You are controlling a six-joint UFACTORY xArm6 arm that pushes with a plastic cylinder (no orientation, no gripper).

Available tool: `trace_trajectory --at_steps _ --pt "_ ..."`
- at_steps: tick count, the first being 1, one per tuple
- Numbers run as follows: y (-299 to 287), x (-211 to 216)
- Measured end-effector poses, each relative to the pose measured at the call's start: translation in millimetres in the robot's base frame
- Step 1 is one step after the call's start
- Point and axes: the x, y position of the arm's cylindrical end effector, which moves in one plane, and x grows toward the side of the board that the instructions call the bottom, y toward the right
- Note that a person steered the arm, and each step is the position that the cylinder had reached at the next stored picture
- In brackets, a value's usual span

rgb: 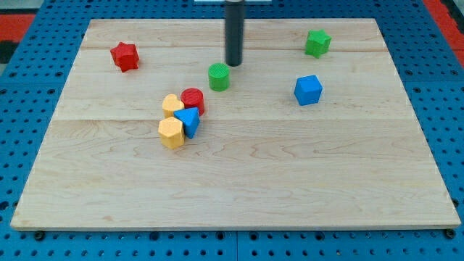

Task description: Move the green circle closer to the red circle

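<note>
The green circle [219, 76] stands on the wooden board, a little above and to the right of the red circle [193, 99], with a small gap between them. My tip [233, 64] is just above and right of the green circle, very close to its upper right edge; I cannot tell if it touches. The red circle sits in a cluster, touching a blue triangle [188, 120] and a yellow block [172, 106].
A second yellow block [171, 133] lies at the cluster's lower left. A red star [125, 56] is at the upper left, a green star [317, 43] at the upper right, a blue cube [308, 90] at the right. The board [239, 188] ends on a blue pegboard.
</note>
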Motion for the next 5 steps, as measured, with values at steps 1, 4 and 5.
trace_trajectory --at_steps 1,4,5 --pt "-3.4 5.9" --pt "9.7 75.1" --pt "6.3 94.2"
